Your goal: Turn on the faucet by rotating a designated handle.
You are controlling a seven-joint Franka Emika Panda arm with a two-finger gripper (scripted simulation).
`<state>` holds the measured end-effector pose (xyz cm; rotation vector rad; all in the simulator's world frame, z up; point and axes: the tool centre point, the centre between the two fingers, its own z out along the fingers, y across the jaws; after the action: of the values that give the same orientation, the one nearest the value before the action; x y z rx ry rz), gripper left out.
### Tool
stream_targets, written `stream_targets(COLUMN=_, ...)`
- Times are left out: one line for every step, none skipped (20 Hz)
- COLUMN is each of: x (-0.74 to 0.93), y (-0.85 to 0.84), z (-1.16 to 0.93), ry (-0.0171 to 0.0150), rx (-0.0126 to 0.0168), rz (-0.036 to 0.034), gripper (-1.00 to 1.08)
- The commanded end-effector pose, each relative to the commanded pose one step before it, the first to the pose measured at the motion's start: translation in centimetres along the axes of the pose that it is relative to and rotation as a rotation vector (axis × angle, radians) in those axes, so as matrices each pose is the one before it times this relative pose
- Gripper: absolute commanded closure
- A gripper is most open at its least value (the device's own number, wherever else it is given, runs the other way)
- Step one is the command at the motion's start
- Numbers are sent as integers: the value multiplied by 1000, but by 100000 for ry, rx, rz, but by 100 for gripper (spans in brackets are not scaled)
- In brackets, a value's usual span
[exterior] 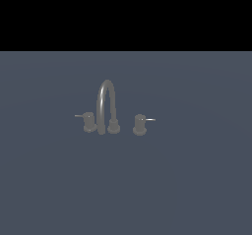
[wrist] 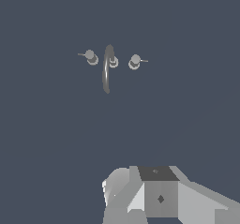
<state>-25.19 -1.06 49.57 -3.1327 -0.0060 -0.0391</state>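
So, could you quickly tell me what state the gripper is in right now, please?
Gripper: cannot be told. The wrist view shows only part of the grey hand body, no fingers; it is well away from the faucet and holds nothing visible.

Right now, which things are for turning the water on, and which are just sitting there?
For the job:
- faucet, with its tall arched spout
- handle, the knob with the dull grey rod

Just there:
- other knob, with the brighter whitish rod
- blue-grey floor

The gripper's fingers are not in view.
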Motion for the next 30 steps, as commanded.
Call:
stream_targets(x=0, y=1, z=0, ry=0, rx=0, rz=0, gripper=108)
stream_targets(x=13, y=-39, z=-10, ry=11, rx=-26, rz=-135, gripper=108)
stream_targets(x=38, y=-114, z=-29, ry=29, rx=-71, rz=-401, gripper=108)
stream_targets(x=62, y=-183, z=-48, ry=48, rx=-115, rz=-647, gripper=108)
stream_targets(x=84, y=-254, z=-67, ry=67, rx=-163, rz=-904, gripper=108)
stream_targets(x=103, y=-326, z=-87, ry=88, rx=-214, rz=-1169, gripper=108)
stream_targets(x=104, y=-344, z=-95, ry=96, rx=-238, rz=-1259, gripper=108)
stream_targets(x=76, y=-273, z=-79, ry=80, rx=-206, rz=-1031, gripper=108)
stream_targets(x=48, y=-200, z=-62, ry=62, rx=-169, rz=-785, gripper=108)
stream_targets(x=20, y=-122, z=-43, ry=42, rx=-127, rz=-518, gripper=108)
stream_targets(x=-4, y=-39, z=-20, ry=19, rx=-70, rz=-217, gripper=108)
stream_targets(x=-14, y=23, z=5, ry=-5, rx=5, rz=69, gripper=108)
stream_targets(x=6, y=51, z=24, ry=-23, rx=86, rz=270, gripper=108)
stream_targets(x=47, y=7, z=29, ry=-25, rx=131, rz=242, gripper=108)
stream_targets(x=89, y=-22, z=36, ry=-31, rx=190, rz=251, gripper=108)
stream_targets(x=131, y=-49, z=47, ry=-41, rx=257, rz=299, gripper=108)
stream_targets(x=170, y=-68, z=62, ry=-55, rx=330, rz=388, gripper=108)
stream_targets(x=204, y=-72, z=79, ry=-73, rx=408, rz=512, gripper=108)
stream_targets(x=237, y=-79, z=96, ry=-92, rx=478, rz=630, gripper=108)
stream_targets(x=269, y=-89, z=113, ry=-112, rx=545, rz=741, gripper=108)
stream_targets(x=300, y=-100, z=129, ry=-133, rx=605, rz=839, gripper=108)
stream_targets(x=333, y=-120, z=146, ry=-156, rx=660, rz=928, gripper=108)
stream_targets(x=364, y=-136, z=164, ry=-182, rx=713, rz=1023, gripper=108)
stream_targets(x=398, y=-152, z=186, ry=-212, rx=772, rz=1142, gripper=108)
stream_targets(x=431, y=-171, z=209, ry=-246, rx=827, rz=1267, gripper=108)
stream_targets(x=459, y=-189, z=231, ry=-281, rx=869, rz=1380, gripper=108)
stream_targets(x=489, y=-208, z=256, ry=-319, rx=911, rz=1503, gripper=108)
stream_targets(x=520, y=-232, z=284, ry=-361, rx=951, rz=1639, gripper=108)
stream_targets(x=551, y=-255, z=315, ry=-407, rx=986, rz=1783, gripper=108)
stream_targets(x=580, y=-280, z=347, ry=-454, rx=1013, rz=1930, gripper=108)
